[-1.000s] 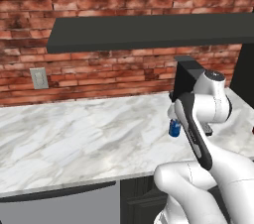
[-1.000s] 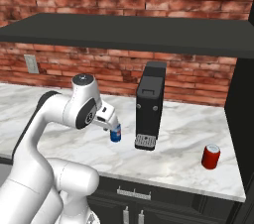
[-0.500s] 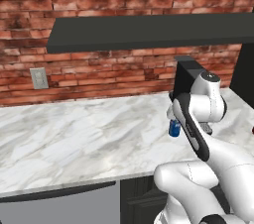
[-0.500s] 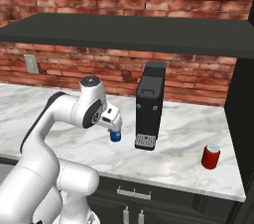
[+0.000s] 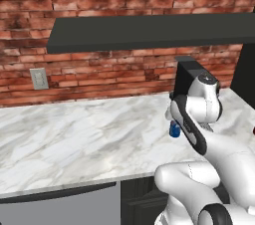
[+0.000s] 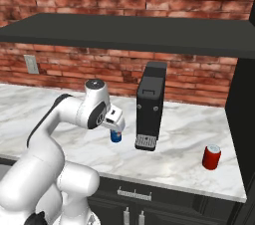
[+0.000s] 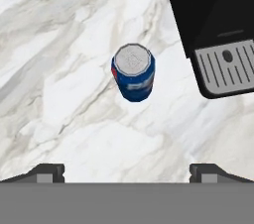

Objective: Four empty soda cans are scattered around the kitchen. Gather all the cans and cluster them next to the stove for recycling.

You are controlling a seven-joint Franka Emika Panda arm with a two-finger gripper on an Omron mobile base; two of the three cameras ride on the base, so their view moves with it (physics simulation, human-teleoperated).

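Blue soda can (image 7: 133, 72) stands untouched below wide-open jaws.

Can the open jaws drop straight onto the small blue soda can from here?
Probably yes: the blue soda can stands upright on bare marble, apart from the black coffee machine, with nothing above it.

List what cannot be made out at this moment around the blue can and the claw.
- Blue can, left base view: partly hidden behind the arm.
- Blue can, right base view: its top is covered by the hand.
- Claw, hand view: just the tips rise above the bottom band.
- Black appliance, hand view: cut off by the top and right edges.
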